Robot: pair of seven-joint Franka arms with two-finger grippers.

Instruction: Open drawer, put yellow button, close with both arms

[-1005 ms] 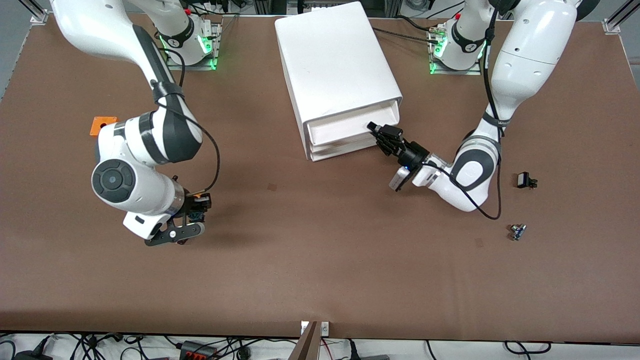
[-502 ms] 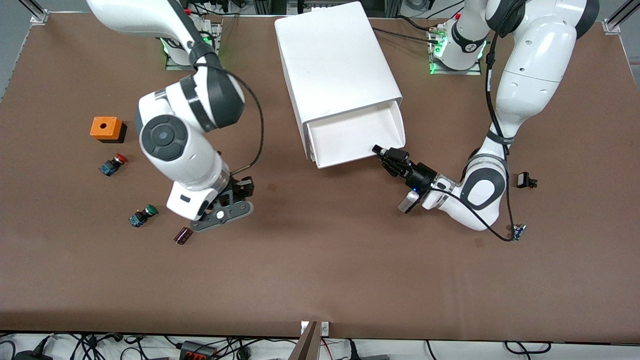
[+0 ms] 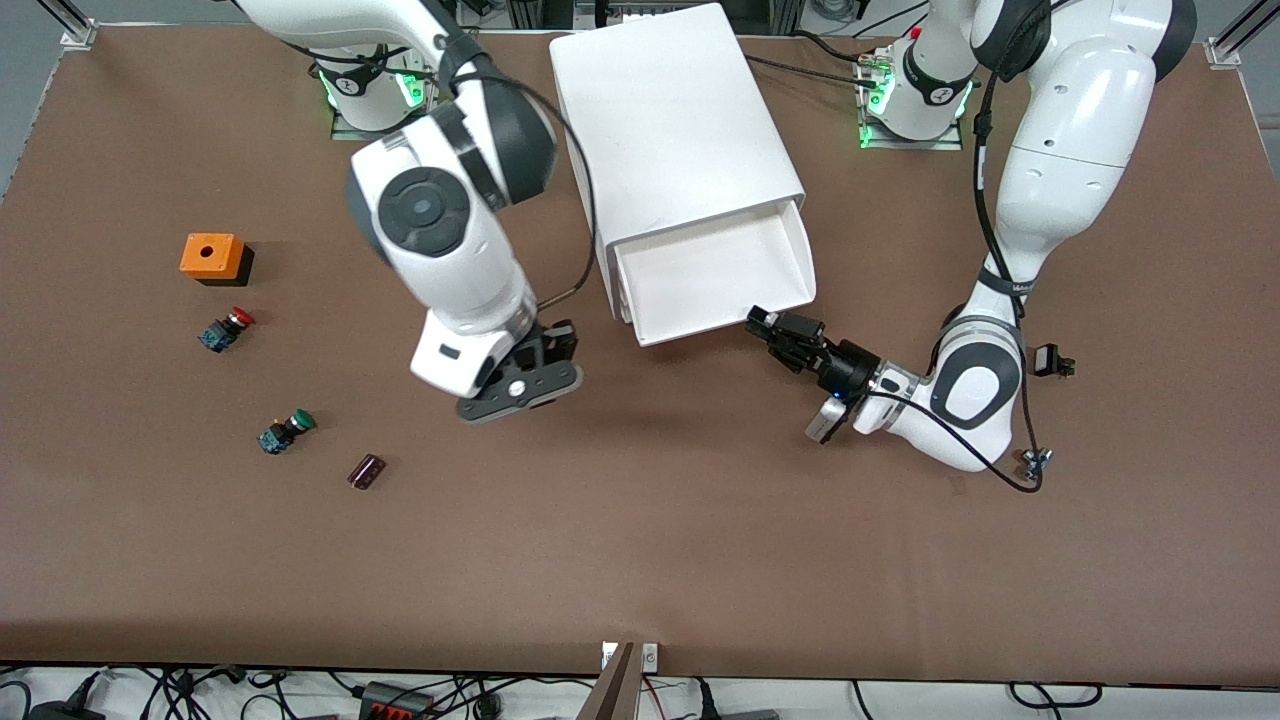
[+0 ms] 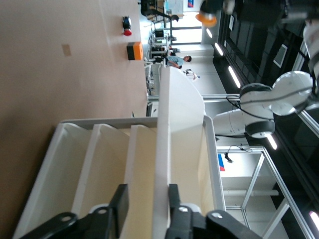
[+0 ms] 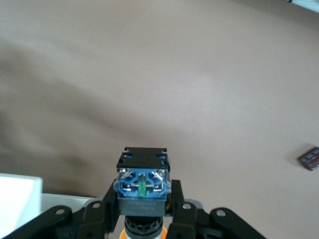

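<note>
The white cabinet [image 3: 670,110] stands mid-table at the robots' side. Its top drawer [image 3: 715,275] is pulled out toward the front camera and holds nothing. My left gripper [image 3: 758,322] is at the drawer's front corner. In the left wrist view [image 4: 147,191] its fingers straddle the drawer's white wall, one touching it, the other apart. My right gripper [image 3: 555,345] is over the table beside the cabinet, toward the right arm's end. It is shut on the yellow button [image 5: 143,191], blue-black body between the fingers, orange cap toward the palm. The button is hidden in the front view.
Toward the right arm's end lie an orange box [image 3: 210,256], a red-capped button [image 3: 226,329], a green-capped button [image 3: 284,430] and a small dark block [image 3: 366,470]. Two small parts [image 3: 1048,360] [image 3: 1035,460] lie by the left arm's elbow.
My left gripper has drawn the drawer out toward the front camera. My right arm has carried the button from the right arm's end of the table toward the cabinet.
</note>
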